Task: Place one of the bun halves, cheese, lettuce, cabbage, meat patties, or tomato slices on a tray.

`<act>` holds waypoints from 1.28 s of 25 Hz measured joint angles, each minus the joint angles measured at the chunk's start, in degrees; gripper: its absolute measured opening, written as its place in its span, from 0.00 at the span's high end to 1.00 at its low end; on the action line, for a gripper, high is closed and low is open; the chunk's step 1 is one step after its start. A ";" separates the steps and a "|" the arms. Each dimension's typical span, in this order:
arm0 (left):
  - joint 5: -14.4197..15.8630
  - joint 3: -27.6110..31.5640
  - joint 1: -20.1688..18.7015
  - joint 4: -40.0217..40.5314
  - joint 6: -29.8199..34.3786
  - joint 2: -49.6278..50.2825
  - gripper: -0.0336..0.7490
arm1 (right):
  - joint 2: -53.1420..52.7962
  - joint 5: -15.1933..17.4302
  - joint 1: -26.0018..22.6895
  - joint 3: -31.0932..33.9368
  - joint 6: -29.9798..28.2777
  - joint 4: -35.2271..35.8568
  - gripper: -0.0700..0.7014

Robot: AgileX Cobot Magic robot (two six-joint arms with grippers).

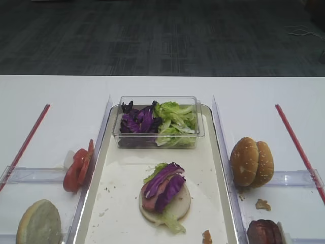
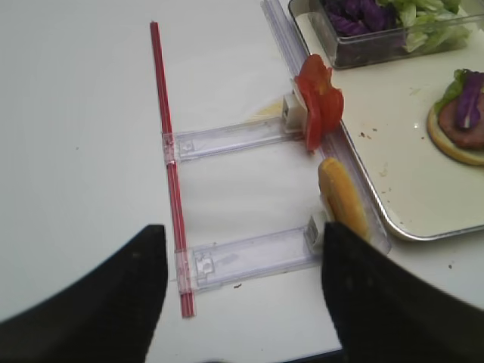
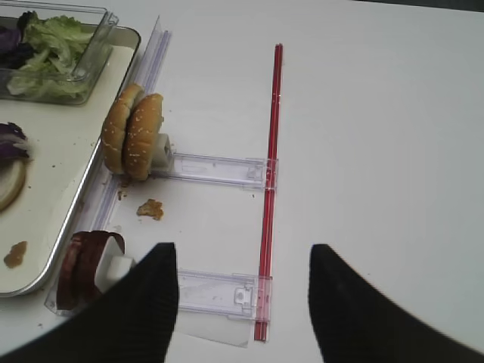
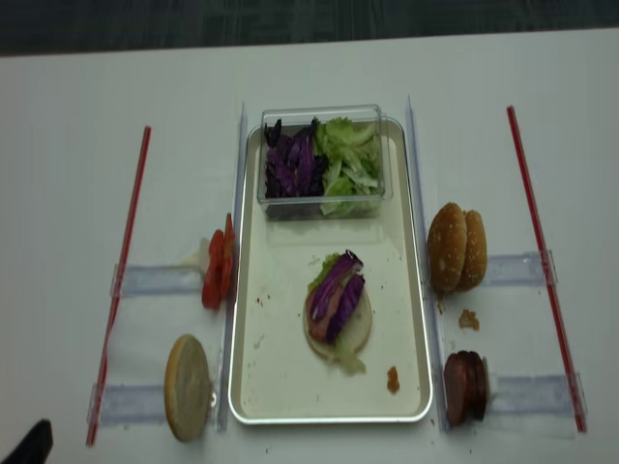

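Observation:
The tray [image 1: 122, 203] lies in the middle and carries a pale bun half [image 1: 180, 206] stacked with lettuce, a pink slice and cabbage [image 1: 167, 185]. Tomato slices [image 1: 78, 170] and a bun half [image 1: 38, 223] stand in holders left of the tray. On its right stand two bun halves [image 1: 251, 161] and meat patties [image 1: 264, 233]. My left gripper [image 2: 242, 287] is open and empty over the table, left of the lower bun half [image 2: 342, 198]. My right gripper [image 3: 242, 302] is open and empty, right of the meat patties [image 3: 79, 268]. No cheese is in view.
A clear tub [image 1: 158, 133] at the tray's far end holds more cabbage [image 1: 137, 122] and lettuce [image 1: 175, 122]. Red rods [image 1: 28, 137] [image 1: 299, 147] with clear plastic holders [image 3: 215, 170] [image 2: 227, 140] flank the tray. Crumbs [image 1: 262, 204] lie on the table.

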 joint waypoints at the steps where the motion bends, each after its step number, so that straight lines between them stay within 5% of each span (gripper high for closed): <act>1: 0.01 0.02 0.00 0.00 0.09 -0.10 0.42 | 0.00 0.00 0.00 0.00 0.00 0.00 0.37; 25: 0.10 0.12 0.12 -0.13 0.53 -0.24 0.42 | 0.00 0.00 0.00 0.00 0.00 0.00 0.37; 32: 0.10 0.12 6.78 -0.13 0.66 -0.24 0.42 | 0.00 0.00 0.00 0.00 0.00 0.00 0.37</act>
